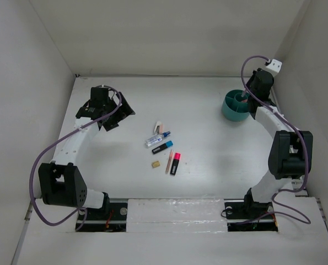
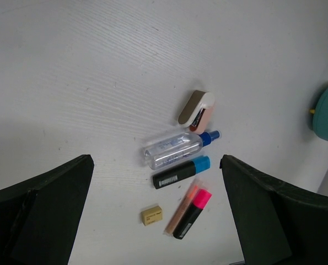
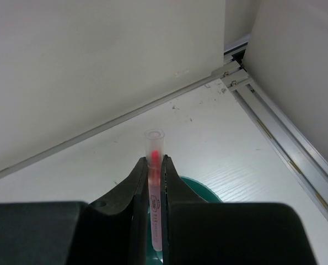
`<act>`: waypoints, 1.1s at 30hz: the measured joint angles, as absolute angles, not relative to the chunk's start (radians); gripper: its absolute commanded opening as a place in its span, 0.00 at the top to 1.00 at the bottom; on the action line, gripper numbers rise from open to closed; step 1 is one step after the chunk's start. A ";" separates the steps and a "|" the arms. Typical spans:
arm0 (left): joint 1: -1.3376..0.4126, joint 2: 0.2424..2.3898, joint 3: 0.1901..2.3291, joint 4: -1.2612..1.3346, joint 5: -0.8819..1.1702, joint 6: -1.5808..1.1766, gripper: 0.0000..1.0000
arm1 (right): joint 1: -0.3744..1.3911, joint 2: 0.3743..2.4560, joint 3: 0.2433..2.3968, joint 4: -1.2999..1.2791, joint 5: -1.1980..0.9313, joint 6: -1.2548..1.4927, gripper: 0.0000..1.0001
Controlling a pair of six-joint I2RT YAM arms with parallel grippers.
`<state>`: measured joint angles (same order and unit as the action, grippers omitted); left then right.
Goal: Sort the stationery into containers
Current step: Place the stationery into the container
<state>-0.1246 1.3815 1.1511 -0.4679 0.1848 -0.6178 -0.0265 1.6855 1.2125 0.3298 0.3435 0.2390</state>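
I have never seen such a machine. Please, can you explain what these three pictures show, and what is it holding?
Two robot arms stand on a white table. One picture looks down from above; the others come from a camera on each wrist. The left gripper hovers open over loose stationery: a clear bottle, a blue-capped highlighter, a pink-capped highlighter, a thin pink pen, a tan block and a white eraser. The right gripper has its jaws shut on a pink pen, above the teal cup.

No print on any item is legible
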 measured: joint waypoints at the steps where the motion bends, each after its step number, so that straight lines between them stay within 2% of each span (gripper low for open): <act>1: -0.125 1.382 1.151 -0.467 0.186 -0.618 0.00 | -0.027 1.686 1.211 0.330 0.344 0.239 1.00; 12: -0.125 1.389 1.144 -0.459 0.214 -0.618 0.00 | -0.027 1.691 1.173 0.329 0.324 0.244 0.97; 13: -0.125 1.390 1.144 -0.459 0.215 -0.617 0.00 | -0.027 1.691 1.172 0.330 0.323 0.244 0.91; 17: -0.125 1.393 1.143 -0.458 0.219 -0.618 0.00 | -0.027 1.691 1.168 0.329 0.316 0.248 0.90; 20: -0.125 1.393 1.137 -0.453 0.221 -0.617 0.00 | -0.027 1.691 1.168 0.328 0.313 0.251 0.84; 26: -0.125 1.393 1.137 -0.451 0.229 -0.617 0.00 | -0.027 1.691 1.167 0.322 0.312 0.253 0.79; 30: -0.125 1.393 1.131 -0.447 0.230 -0.617 0.00 | -0.027 1.691 1.162 0.315 0.307 0.258 0.62; 33: -0.125 1.393 1.126 -0.445 0.231 -0.617 0.00 | -0.027 1.691 1.162 0.314 0.306 0.258 0.59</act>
